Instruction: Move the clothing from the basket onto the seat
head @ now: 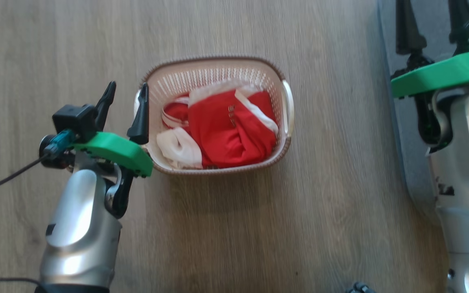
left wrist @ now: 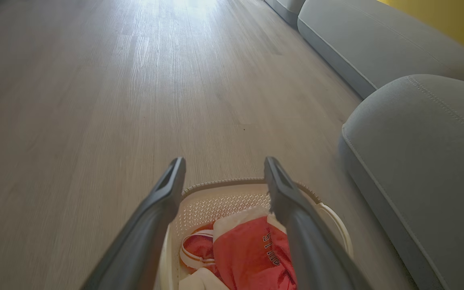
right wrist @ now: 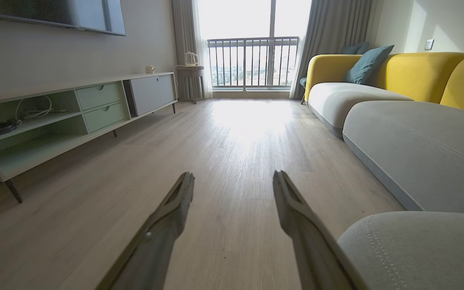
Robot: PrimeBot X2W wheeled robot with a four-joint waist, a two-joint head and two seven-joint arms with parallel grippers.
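Observation:
The cream basket (head: 286,106) with a brown rim stands on the wood floor, holding the red and white clothing (head: 226,130). My left gripper (head: 126,99) hangs open just left of the basket's left rim, empty. In the left wrist view its fingers (left wrist: 163,201) frame the basket (left wrist: 232,197) and the clothing (left wrist: 252,253) below. My right gripper (head: 432,24) is open at the top right, over the grey seat (head: 405,122). The seat (left wrist: 425,153) lies right of the basket. In the right wrist view the open gripper (right wrist: 234,179) points along the floor beside the seat (right wrist: 417,249).
A row of grey cushions with yellow backs (right wrist: 409,72) runs along the right. A low TV cabinet (right wrist: 54,117) lines the left wall. A small table with a kettle (right wrist: 191,60) stands by the balcony window. Open wood floor (head: 259,228) surrounds the basket.

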